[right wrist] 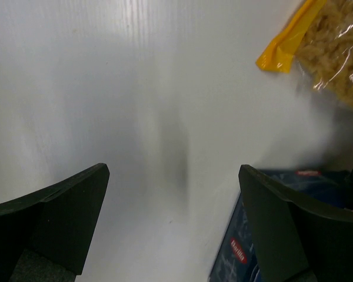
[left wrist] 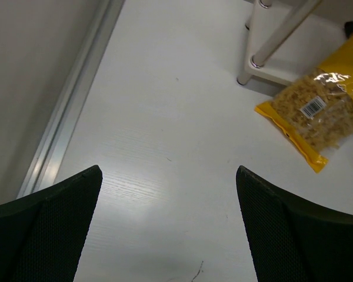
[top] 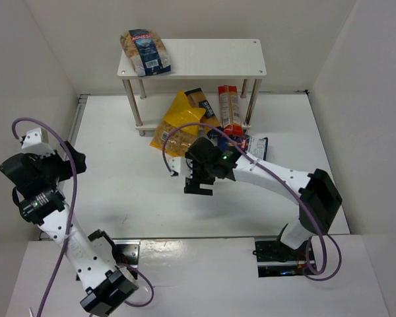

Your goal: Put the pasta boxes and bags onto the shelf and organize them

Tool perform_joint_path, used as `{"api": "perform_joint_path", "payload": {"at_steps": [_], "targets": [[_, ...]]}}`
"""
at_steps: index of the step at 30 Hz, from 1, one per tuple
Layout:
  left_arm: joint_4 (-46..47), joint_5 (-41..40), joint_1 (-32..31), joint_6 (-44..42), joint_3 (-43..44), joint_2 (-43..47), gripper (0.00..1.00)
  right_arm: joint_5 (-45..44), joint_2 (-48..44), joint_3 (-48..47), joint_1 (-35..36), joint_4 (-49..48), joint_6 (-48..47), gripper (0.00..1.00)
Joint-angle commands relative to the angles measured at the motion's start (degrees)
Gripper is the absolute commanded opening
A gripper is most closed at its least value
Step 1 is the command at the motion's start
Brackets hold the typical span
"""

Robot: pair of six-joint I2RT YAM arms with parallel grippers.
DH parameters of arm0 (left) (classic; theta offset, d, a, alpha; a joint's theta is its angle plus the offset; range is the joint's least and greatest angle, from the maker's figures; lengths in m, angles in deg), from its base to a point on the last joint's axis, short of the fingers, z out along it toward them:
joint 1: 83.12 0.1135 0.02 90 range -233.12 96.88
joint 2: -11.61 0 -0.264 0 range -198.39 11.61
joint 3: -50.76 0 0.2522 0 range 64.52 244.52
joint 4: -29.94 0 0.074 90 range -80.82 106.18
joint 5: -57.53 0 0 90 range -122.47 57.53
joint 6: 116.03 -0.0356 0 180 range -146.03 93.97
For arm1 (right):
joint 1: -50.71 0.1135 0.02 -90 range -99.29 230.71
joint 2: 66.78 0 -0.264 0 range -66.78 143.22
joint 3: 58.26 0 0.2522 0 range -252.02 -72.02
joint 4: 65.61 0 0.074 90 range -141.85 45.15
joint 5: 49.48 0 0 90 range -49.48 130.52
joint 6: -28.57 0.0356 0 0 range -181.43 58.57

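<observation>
Top view: the shelf [top: 204,56] stands at the far side of the table [top: 132,191], and the clear bag [top: 145,51] lies on the left end of its top board. The yellow bag [top: 175,125], yellow-blue pack [top: 201,105] and red-orange pack [top: 230,109] lie at the shelf's front, partly under it. The dark-blue box [top: 256,144] lies just in front of the shelf, largely under the right arm. The right gripper [top: 197,186] hangs near the shelf's front; the left gripper [top: 67,158] is well off to the shelf's left

Left wrist view: the left gripper [left wrist: 167,176] is spread wide and empty, with the yellow bag [left wrist: 317,114] touching the shelf's foot [left wrist: 245,79]

Right wrist view: the right gripper [right wrist: 173,173] is wide apart, holding nothing, over bare table beside the dark-blue box [right wrist: 265,241] and a corner of the yellow bag [right wrist: 329,53]
</observation>
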Motion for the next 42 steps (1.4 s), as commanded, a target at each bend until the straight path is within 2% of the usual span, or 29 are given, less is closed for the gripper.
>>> {"api": "perform_joint_path", "payload": {"at_steps": [1,5,10,16,19,28,35,42], "targets": [[6.06,-3.36,2.19,1.98,-1.98,3.76,1.00,-5.07,2.24,1.12,2.38,-13.47,0.68,1.00],[9.75,-4.42,3.68,2.59,-4.36,7.90,1.00,-10.96,7.76,3.41,3.62,-25.86,1.29,1.00],[12.74,-5.12,5.97,3.12,-7.78,10.35,1.00,-16.32,12.87,3.42,3.62,-35.35,1.82,1.00],[16.35,-6.26,6.51,3.64,-12.28,20.01,1.00,-20.02,16.66,2.90,3.09,-39.78,0.68,1.00],[16.87,-6.79,6.51,3.65,-13.86,21.34,1.00,-19.32,18.14,1.75,1.61,-40.39,0.68,1.00],[16.88,-6.09,6.51,3.65,-13.86,18.28,1.00,-18.17,22.19,-0.80,-1.65,-40.39,-0.38,1.00],[15.13,-5.39,5.28,1.71,-11.13,9.06,1.00,-16.33,24.74,-4.05,-4.38,-39.86,-0.38,1.00],[10.12,-3.28,3.00,-3.29,-6.83,4.03,1.00,-14.66,26.50,-5.72,-4.99,-39.34,0.24,0.98]]}}
